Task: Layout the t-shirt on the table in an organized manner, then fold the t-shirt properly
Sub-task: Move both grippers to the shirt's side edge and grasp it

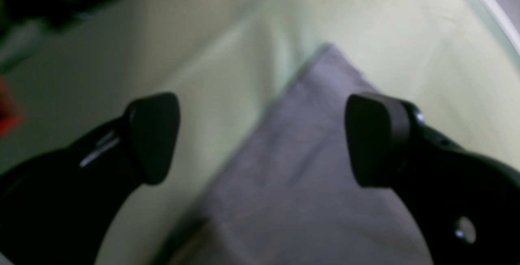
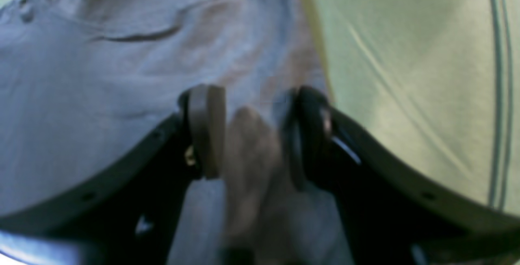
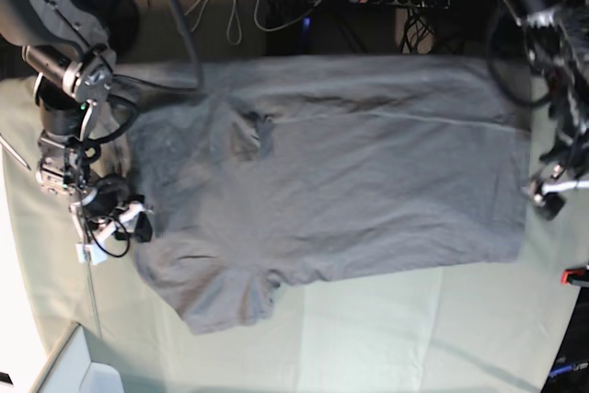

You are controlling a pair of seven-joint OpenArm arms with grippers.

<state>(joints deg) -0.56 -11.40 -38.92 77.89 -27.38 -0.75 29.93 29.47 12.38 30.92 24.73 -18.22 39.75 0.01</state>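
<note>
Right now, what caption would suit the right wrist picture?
Right gripper part open at a fold of the grey t-shirt beside the pale green table.

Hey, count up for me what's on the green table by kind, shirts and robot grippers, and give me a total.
Grey t-shirt: 1
Grippers: 2, the left gripper open, the right gripper part open on shirt fabric
Total: 3, all over the table

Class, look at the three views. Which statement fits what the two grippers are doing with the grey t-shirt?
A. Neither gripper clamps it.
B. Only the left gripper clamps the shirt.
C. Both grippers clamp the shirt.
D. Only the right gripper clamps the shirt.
A: the right gripper is part open at a fold of the t-shirt, while the left gripper gapes wide with nothing held.
</note>
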